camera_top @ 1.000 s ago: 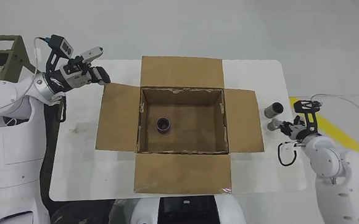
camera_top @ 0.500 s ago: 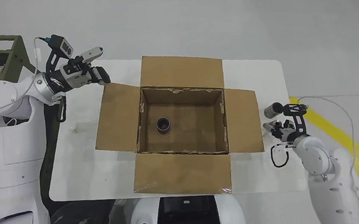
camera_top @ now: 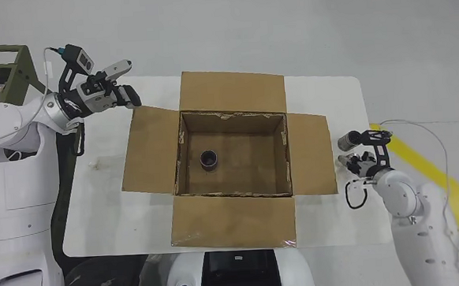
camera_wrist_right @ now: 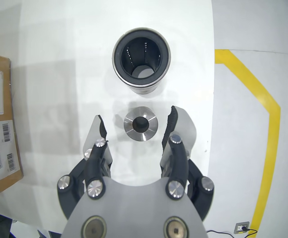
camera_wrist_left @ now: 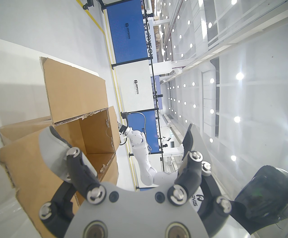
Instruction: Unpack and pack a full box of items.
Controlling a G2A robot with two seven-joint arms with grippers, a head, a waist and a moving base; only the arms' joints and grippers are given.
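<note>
R tool (camera_wrist_right: 136,113) is sitting wide open, gripping nothing, w/ fingers either side of a small metal cone (camera_wrist_right: 140,124) standing on the bench (camera_wrist_right: 56,67). A bigger sleeve (camera_wrist_right: 141,65) is standing just beyond. L tool (camera_wrist_left: 119,130) is hovering open, empty, near the box (camera_top: 230,92), which is holding one cylinder (camera_top: 209,159).

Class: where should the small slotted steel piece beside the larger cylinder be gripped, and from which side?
Probably across its round outer wall, from the near side at a slant: the small piece stands on end, bore up, with the open right claw lined up either side. The larger cylinder stands close beside it.
</note>
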